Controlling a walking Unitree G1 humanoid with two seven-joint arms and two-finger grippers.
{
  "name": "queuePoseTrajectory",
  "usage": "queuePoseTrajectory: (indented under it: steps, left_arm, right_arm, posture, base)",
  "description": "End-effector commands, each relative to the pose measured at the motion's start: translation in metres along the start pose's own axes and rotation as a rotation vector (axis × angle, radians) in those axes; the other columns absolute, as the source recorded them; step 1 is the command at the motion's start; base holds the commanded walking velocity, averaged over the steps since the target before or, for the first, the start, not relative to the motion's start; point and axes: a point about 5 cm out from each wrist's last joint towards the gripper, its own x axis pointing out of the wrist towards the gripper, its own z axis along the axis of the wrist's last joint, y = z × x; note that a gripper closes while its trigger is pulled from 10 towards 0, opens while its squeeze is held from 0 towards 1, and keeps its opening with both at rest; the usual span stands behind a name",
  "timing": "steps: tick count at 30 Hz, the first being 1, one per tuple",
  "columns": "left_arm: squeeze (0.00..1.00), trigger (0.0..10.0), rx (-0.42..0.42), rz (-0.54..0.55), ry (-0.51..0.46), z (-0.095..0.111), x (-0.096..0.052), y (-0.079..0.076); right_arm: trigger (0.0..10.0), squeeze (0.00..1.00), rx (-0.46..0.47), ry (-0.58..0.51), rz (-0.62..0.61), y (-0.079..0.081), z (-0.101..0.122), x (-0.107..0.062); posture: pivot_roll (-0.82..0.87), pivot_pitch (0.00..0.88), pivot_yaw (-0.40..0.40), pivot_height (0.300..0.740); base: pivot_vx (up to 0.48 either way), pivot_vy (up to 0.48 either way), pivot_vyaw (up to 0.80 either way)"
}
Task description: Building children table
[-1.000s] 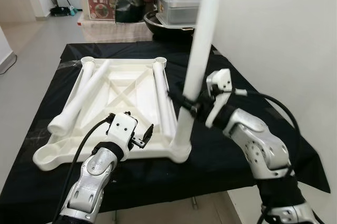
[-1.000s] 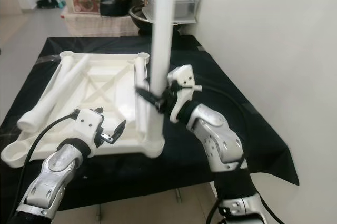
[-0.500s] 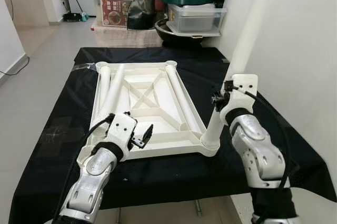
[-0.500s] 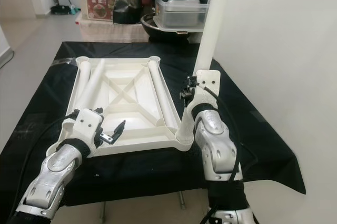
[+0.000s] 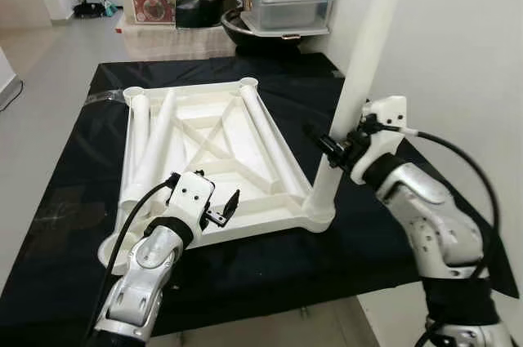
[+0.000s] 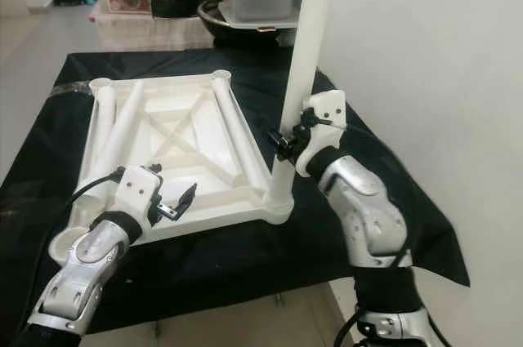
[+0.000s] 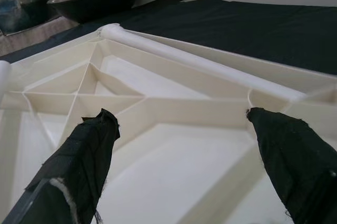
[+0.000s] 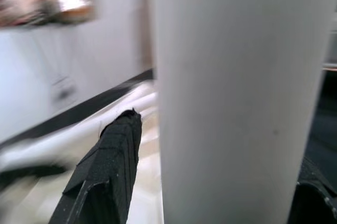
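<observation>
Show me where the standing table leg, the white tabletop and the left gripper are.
standing table leg (image 5: pixel 365 45), left eye view, middle of its shaft
white tabletop (image 5: pixel 214 110), left eye view, a rib on its underside
left gripper (image 7: pixel 181 124), left wrist view, midway between its fingertips

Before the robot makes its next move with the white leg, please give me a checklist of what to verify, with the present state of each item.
1. Right gripper closed on the upright leg: ok.
2. Leg foot in the near right corner socket of the tabletop: ok, depth cannot tell.
3. Leg vertical: not ok, it leans.
4. Left gripper open over the near edge, holding nothing: ok.
5. Loose legs lying inside the tabletop: ok.
</observation>
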Motion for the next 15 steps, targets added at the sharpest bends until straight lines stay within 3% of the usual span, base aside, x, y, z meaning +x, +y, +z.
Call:
queuePoseTrajectory:
  steps: [1, 3, 4, 5, 6, 7, 9, 10, 12, 13, 14, 15]
  left_arm:
    - [0.0, 10.0, 0.011, -0.003, 0.012, -0.004, 0.0, 0.0]
    - [0.0, 10.0, 0.01, -0.001, 0.01, -0.003, 0.0, -0.001]
    - [0.0, 10.0, 0.009, 0.0, 0.01, -0.003, 0.0, -0.002]
    - [0.0, 10.0, 0.009, 0.0, 0.011, -0.003, -0.001, -0.002]
    - [0.0, 10.0, 0.009, 0.0, 0.011, -0.003, -0.001, -0.002]
    - [0.0, 10.0, 0.01, 0.001, 0.011, -0.003, -0.001, -0.002]
    - [0.0, 10.0, 0.012, 0.002, 0.012, -0.003, -0.001, -0.001]
    - [0.0, 10.0, 0.016, 0.006, 0.013, -0.003, -0.002, 0.002]
    - [0.0, 10.0, 0.017, 0.007, 0.014, -0.003, -0.003, 0.003]
    - [0.0, 10.0, 0.018, 0.008, 0.014, -0.003, -0.003, 0.004]
    - [0.0, 10.0, 0.018, 0.008, 0.014, -0.003, -0.003, 0.004]
    - [0.0, 10.0, 0.018, 0.007, 0.014, -0.003, -0.003, 0.003]
  right_arm:
    - [10.0, 0.0, 0.003, 0.004, 0.214, 0.023, 0.003, 0.001]
    - [10.0, 0.0, -0.024, 0.069, 0.42, 0.042, -0.006, -0.01]
    - [9.5, 0.0, -0.028, 0.089, 0.464, 0.047, -0.011, -0.011]
    - [6.5, 0.0, -0.035, 0.102, 0.491, 0.051, -0.016, -0.011]
    - [6.5, 0.0, -0.035, 0.102, 0.491, 0.051, -0.016, -0.011]
    - [3.5, 0.0, -0.035, 0.107, 0.517, 0.052, -0.019, -0.011]
    - [3.5, 0.0, -0.031, 0.108, 0.528, 0.052, -0.021, -0.01]
    - [0.0, 0.0, -0.021, 0.106, 0.449, 0.043, -0.024, -0.002]
    - [0.0, 0.0, -0.021, 0.103, 0.382, 0.038, -0.025, 0.003]
    - [0.0, 0.0, -0.024, 0.111, 0.238, 0.025, -0.028, 0.011]
    - [0.0, 0.0, -0.024, 0.111, 0.238, 0.025, -0.028, 0.011]
    - [0.0, 0.0, -0.019, 0.118, 0.153, 0.018, -0.031, 0.014]
  posture:
    - [0.03, 0.0, -0.091, 0.74]
    - [0.04, 0.0, -0.097, 0.74]
    - [0.04, 0.0, -0.098, 0.74]
    - [0.04, 0.0, -0.098, 0.74]
    - [0.04, 0.0, -0.098, 0.74]
    - [0.05, 0.0, -0.099, 0.74]
    - [0.05, 0.0, -0.099, 0.74]
    - [0.05, 0.0, -0.098, 0.74]
    - [0.05, 0.0, -0.096, 0.74]
    - [0.05, 0.0, -0.095, 0.74]
    - [0.05, 0.0, -0.095, 0.74]
    - [0.05, 0.0, -0.095, 0.74]
  base:
    - [0.0, 0.0, 0.0]
    - [0.0, 0.0, 0.0]
    - [0.0, 0.0, 0.0]
    - [0.0, 0.0, 0.0]
    - [0.0, 0.0, 0.0]
    - [0.0, 0.0, 0.0]
    - [0.0, 0.0, 0.0]
    - [0.0, 0.0, 0.0]
    - [0.0, 0.0, 0.0]
    - [0.0, 0.0, 0.0]
    - [0.0, 0.0, 0.0]
    - [0.0, 0.0, 0.0]
